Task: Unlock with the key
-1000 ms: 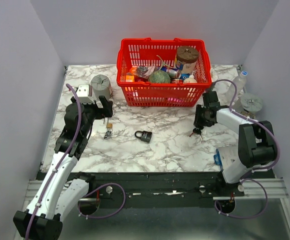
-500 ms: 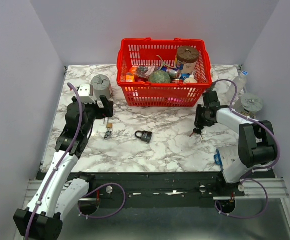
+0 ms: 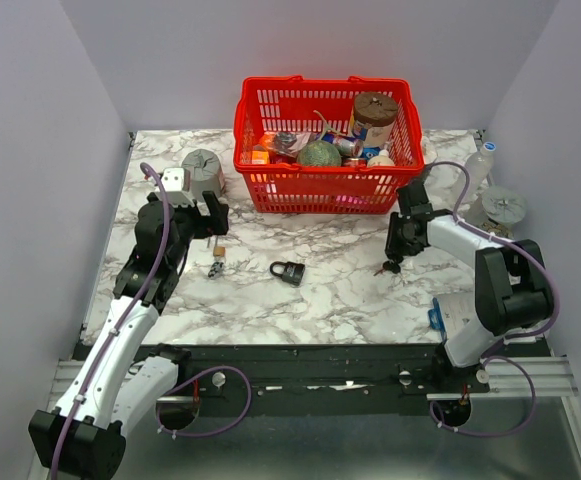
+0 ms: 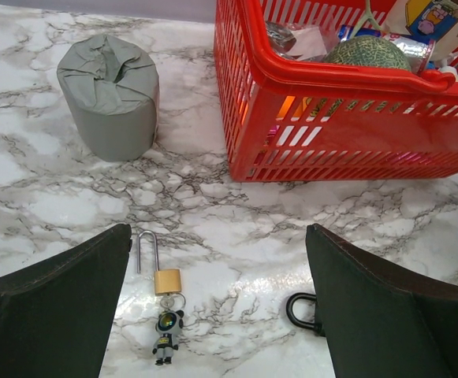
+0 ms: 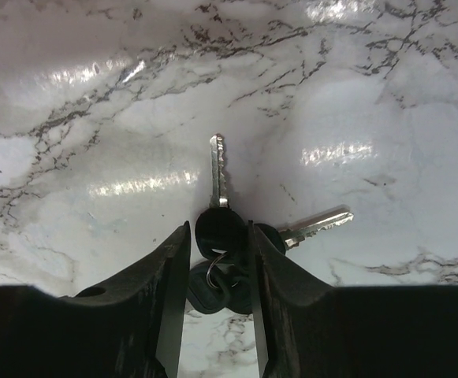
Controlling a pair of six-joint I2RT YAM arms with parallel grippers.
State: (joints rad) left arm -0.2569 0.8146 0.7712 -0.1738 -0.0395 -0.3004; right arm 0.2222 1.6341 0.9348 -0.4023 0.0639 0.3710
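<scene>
Lying flat on the white, grey-veined marble tabletop (image 3: 340, 305), the small key bunch (image 5: 218, 169) with dark heads and thin silvery blades is found near the table's right side, in front of the right corner of the red plastic mesh basket (image 3: 328, 185). One blade is pointed away from the wrist camera and a second is splayed to the right. The dark head of the forward key is flanked by the black fingers (image 5: 173, 276) of the right gripper (image 5: 217, 230). Its jaws are drawn narrow around the head, but whether the pads are pressed against it cannot be told. The right arm is folded low, its wrist tipped down at the table.

The basket is filled with a round green melon-like ball (image 3: 319, 153), a brown-lidded tub (image 3: 375, 108) and assorted cans and packets. A black padlock (image 3: 287, 271) is seen near the table's middle, well apart from the key bunch. Further left, a small brass padlock with a silver shackle (image 4: 166, 281) lies with a tiny toy figure (image 4: 165, 340) attached. A grey wrapped cylinder (image 4: 109, 94) stands upright beside the basket. The left gripper (image 4: 225, 307) is held above the brass padlock, jaws spread wide.
</scene>
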